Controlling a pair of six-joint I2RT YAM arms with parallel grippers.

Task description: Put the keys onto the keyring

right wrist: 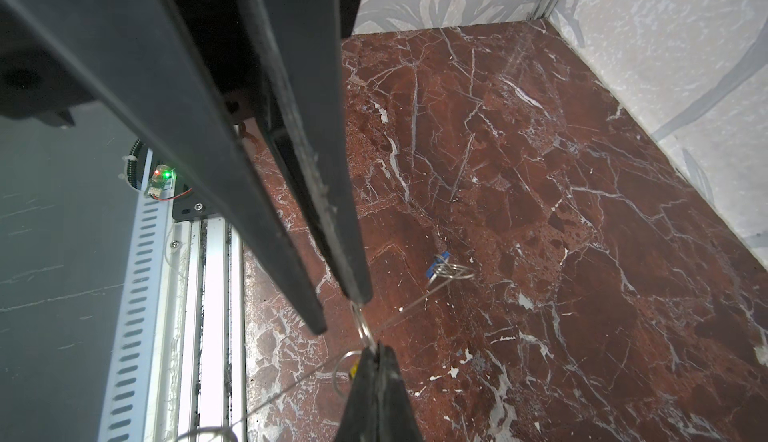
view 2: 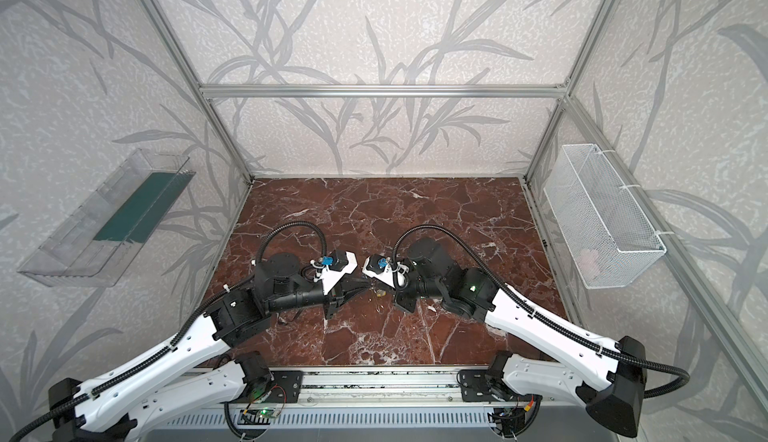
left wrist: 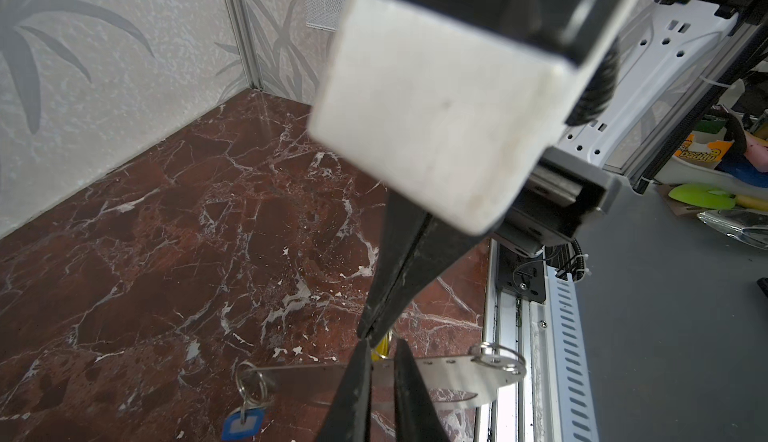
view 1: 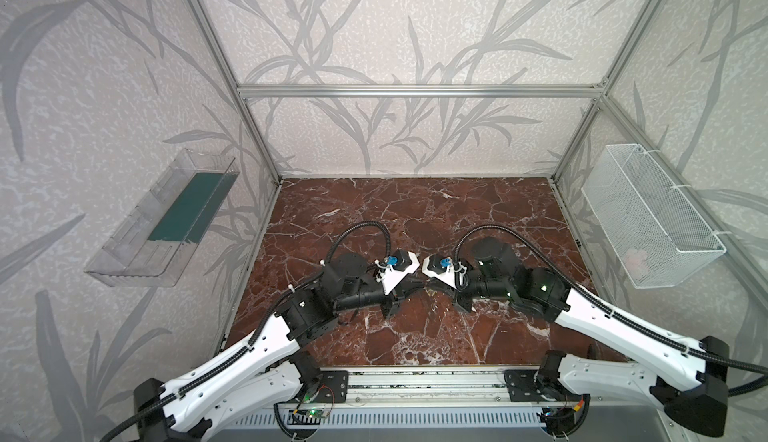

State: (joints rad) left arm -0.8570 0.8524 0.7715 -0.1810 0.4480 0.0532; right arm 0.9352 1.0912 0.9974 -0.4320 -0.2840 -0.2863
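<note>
The keyring (left wrist: 453,371) is a flat grey metal plate held off the marble; in the right wrist view it shows edge-on as a thin line (right wrist: 411,305). The blue key (left wrist: 243,419) hangs from a split ring at one end of the plate. My right gripper (right wrist: 376,350) is shut on the split ring that carries the yellow key (right wrist: 352,371), right at the plate's holed edge. My left gripper (left wrist: 383,344) faces the plate with a narrow gap between its fingers. The yellow key (left wrist: 381,348) shows in that gap. In both top views the two grippers meet tip to tip (view 1: 426,287).
A bare split ring (left wrist: 496,359) sits on the plate's other end. The red marble table (view 1: 415,219) is walled on three sides. A clear tray (view 1: 162,219) hangs on the left wall, a white wire basket (view 1: 648,219) on the right. An aluminium rail (view 1: 415,381) runs along the front.
</note>
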